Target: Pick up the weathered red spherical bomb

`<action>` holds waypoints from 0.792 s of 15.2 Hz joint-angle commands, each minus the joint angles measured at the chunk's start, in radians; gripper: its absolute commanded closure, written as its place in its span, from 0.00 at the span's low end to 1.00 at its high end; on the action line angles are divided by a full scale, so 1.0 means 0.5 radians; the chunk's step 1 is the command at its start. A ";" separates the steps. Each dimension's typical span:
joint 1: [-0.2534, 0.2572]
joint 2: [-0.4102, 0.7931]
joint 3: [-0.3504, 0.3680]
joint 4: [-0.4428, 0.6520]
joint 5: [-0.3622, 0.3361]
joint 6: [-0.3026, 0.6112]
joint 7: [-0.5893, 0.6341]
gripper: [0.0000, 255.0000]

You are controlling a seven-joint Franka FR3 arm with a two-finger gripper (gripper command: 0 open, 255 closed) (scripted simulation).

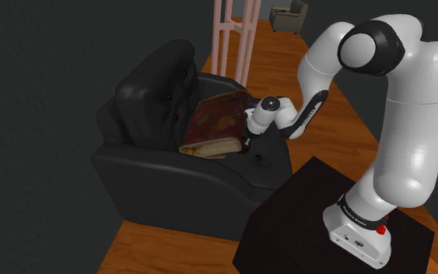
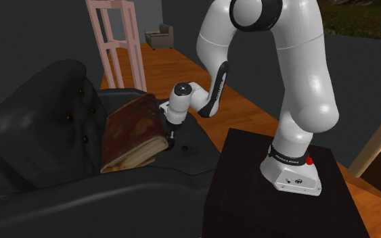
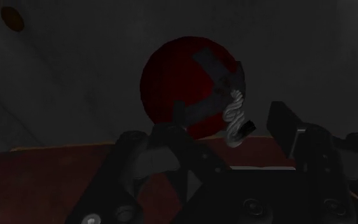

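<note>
Stand (image 1: 303, 210) (black box) foremost, shoulder view; gripper (image 1: 243, 149) low over armchair (image 1: 155, 163) seat, beside brown book (image 1: 213, 124). Second exterior view: chair back (image 2: 40, 115) hems it, wood floor (image 2: 250, 108) open behind. Wrist view: red bomb (image 3: 184, 86) just ahead between parted, empty fingers (image 3: 284, 124).

"Armchairs?"
"Two: one black armchair (image 1: 147, 163), one small grey armchair (image 1: 289, 15) far off at one o'clock."
"Anything else?"
"One worn book (image 1: 217, 117), one red bomb (image 3: 171, 76), one pink frame (image 1: 219, 31)."
</note>
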 commanded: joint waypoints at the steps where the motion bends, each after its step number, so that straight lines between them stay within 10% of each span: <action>1: -0.034 0.077 0.068 0.037 0.210 -0.003 0.059 1.00; 12: -0.410 -0.285 0.499 -0.156 0.716 -0.234 -0.508 1.00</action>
